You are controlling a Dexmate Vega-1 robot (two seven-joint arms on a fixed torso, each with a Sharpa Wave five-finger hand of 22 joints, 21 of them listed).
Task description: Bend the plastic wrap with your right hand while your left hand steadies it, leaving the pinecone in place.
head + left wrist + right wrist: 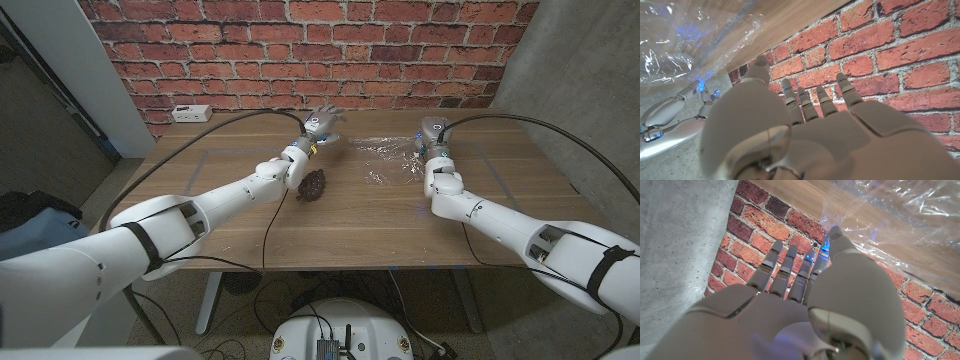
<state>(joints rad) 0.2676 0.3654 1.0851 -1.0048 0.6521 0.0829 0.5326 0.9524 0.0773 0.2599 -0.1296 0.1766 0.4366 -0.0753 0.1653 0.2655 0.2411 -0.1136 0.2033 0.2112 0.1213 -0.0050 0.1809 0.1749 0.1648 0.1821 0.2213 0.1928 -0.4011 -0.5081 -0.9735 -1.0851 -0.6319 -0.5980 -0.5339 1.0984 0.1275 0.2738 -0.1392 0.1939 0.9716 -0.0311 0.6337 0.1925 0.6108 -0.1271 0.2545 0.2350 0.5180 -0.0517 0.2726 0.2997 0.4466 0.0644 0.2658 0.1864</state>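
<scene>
Wooden worktop (pixel 330 215) set against a red brick wall (pixel 300 40). Clear plastic wrap (pixel 385 155) lying crumpled toward the far edge, somewhat right of the middle; seen also in the left wrist view (pixel 685 35) and the right wrist view (pixel 900 210) as a glossy, wrinkled sheet on the wood. Dark pinecone (pixel 313 186) resting near the middle of the worktop, closer to the near edge than the wrap, just beside the left forearm and apart from the wrap. Left hand (pixel 322 124) raised near the far edge at the left border of the wrap, fingers (pixel 820 100) spread and extended, nothing held. Right hand (pixel 432 134) at the right border of the wrap, fingers (pixel 785 272) straight and close together, pointing toward the wall; the wrap's edge pinched between thumb and fingers. White power strip (pixel 188 113) lying at the far left corner by the wall.
</scene>
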